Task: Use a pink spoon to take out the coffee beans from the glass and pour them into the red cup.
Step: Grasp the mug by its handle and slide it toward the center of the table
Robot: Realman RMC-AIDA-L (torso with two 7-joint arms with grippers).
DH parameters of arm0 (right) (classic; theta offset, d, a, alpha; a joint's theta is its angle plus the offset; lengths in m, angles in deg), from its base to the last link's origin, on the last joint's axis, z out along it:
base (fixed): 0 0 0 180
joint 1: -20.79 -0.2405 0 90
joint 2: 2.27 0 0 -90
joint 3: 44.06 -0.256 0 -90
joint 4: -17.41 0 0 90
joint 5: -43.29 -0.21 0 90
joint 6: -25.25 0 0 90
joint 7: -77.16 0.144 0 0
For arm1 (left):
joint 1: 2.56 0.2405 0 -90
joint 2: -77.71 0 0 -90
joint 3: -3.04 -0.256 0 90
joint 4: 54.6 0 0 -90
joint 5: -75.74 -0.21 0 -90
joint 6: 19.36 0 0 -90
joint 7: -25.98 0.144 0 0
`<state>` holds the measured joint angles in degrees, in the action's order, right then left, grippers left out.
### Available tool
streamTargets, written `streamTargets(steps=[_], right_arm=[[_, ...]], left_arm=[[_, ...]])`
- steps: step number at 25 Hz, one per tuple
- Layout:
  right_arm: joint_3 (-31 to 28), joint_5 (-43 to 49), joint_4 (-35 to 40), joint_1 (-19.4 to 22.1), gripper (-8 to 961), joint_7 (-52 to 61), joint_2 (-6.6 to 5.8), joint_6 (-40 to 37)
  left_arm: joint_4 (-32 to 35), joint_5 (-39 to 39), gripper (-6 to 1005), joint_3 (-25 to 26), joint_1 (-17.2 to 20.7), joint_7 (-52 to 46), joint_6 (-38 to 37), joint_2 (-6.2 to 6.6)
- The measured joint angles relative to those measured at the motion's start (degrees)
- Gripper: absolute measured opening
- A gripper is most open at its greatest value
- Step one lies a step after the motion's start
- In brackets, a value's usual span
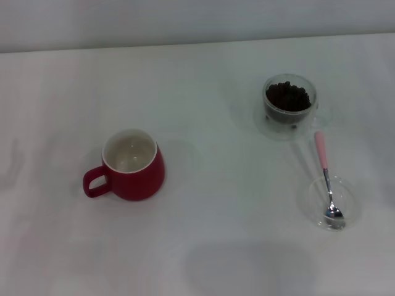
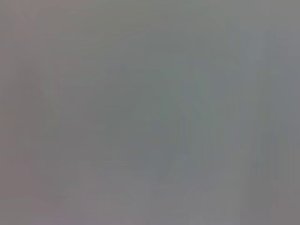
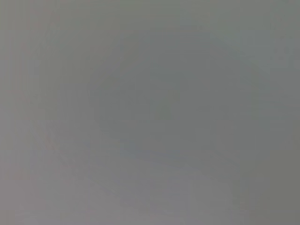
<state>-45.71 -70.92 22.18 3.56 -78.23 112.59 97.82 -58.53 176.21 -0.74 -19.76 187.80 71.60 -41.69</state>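
On the robot's right side of the table lies the pink spoon [image 1: 326, 179], its bowl resting in a shallow clear dish [image 1: 334, 202], handle pointing away toward the glass [image 1: 290, 105] of coffee beans [image 1: 287, 97]. The red cup [image 1: 132, 164] stands well apart, left. The right arm is probably nearer. No gripper shows; both wrist views are blank, so their opening I cannot tell.

White table [image 1: 203, 246] carrying four items. On the robot's left stands the red cup [image 1: 132, 164], upright, handle toward the left edge, white inside; well apart on the right stands the glass [image 1: 288, 106], filled with coffee beans [image 1: 287, 97]. Nearer the robot than the glass lies a shallow clear dish [image 1: 333, 201], with the pink spoon [image 1: 326, 179] resting bowl-down in it, handle angled toward the glass.
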Motion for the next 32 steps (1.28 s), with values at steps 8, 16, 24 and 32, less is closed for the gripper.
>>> streamTargets(steps=[8, 16, 24, 32], right_arm=[[0.73, 0.97, -3.49, 2.65, 753, -0.95, -0.14, 4.86], [0.86, 1.02, -6.05, 3.62, 753, -1.70, -0.16, 4.99], [0.21, 0.50, -5.72, 0.01, 753, -2.95, 0.00, -1.02], [0.48, 0.78, -6.40, -0.50, 753, -4.56, 0.13, -0.44]], left_arm=[[-1.56, -9.68, 892, -0.18, 4.79, 0.09, -0.08, -0.23], [-6.49, -17.93, 891, -0.62, 5.74, 0.13, -7.92, -0.45], [-8.72, -24.73, 891, -0.69, 5.82, 0.16, -10.71, -0.34], [-9.04, -27.95, 892, -0.71, 6.07, 0.16, -14.55, -0.26]])
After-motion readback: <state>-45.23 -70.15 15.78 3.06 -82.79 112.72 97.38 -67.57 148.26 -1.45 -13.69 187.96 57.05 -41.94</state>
